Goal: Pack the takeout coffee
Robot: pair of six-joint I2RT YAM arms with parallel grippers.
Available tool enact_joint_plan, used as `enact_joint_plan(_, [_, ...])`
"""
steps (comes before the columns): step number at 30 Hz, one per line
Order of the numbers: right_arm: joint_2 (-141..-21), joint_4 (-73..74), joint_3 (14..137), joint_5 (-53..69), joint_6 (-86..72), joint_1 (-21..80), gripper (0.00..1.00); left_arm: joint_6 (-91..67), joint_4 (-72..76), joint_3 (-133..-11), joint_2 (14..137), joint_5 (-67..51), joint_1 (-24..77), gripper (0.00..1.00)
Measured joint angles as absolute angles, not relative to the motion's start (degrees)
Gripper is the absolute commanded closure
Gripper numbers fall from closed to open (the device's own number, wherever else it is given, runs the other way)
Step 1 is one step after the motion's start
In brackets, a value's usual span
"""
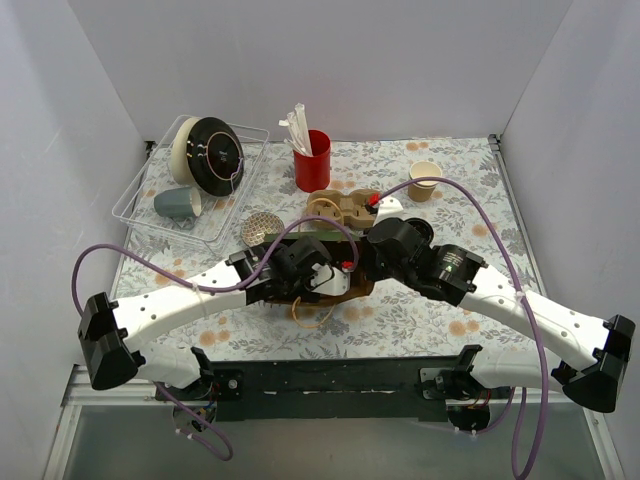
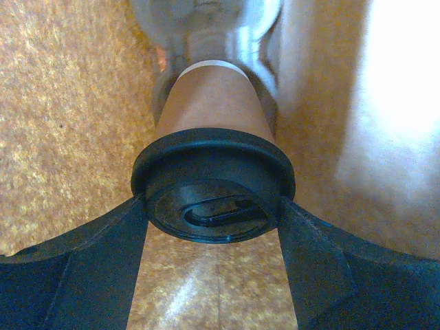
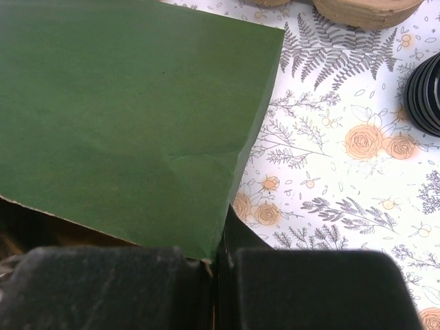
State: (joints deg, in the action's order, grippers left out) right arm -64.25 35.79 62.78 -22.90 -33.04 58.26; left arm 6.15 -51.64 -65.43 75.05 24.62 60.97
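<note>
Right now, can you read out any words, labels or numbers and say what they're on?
No readable text anywhere.
The coffee cup and its black lid show no print.
The green paper bag is plain.
The tablecloth has only flowers and leaves.

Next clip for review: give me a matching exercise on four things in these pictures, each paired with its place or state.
Things:
1. takeout coffee
2. green paper bag
3. grey-blue mug
4. red cup

Places or states:
A. on its side in the clear tray
B. between the fingers of the left gripper
C. upright, holding white straws
D. pinched by the shut right gripper

Pairs: 1-B, 2-D, 3-A, 4-C
</note>
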Motion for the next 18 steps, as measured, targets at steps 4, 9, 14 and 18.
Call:
enact_joint_plan(4, [-64.27, 36.42, 62.81, -22.24, -33.08, 58.26, 0.99, 7.25, -51.31, -65.43, 76.55, 26.92, 60.97, 1.0])
enact_joint_plan(9, [-64.27, 36.51, 62.87, -21.78, -33.06, 58.26, 0.99, 8.19, -50.3, -65.39, 77.54, 29.56, 60.95, 1.0])
enact_joint_plan(14, [-64.27, 36.25, 62.89, -20.6, -32.82, 58.26, 0.99, 8.82, -47.83, -64.16, 77.52, 31.62, 60.84, 1.0])
enact_joint_plan(18, [-64.2, 35.97, 62.87, -20.18, -32.73, 58.26, 0.99, 9.45, -46.11, -62.41, 77.17, 31.73, 60.82, 1.0])
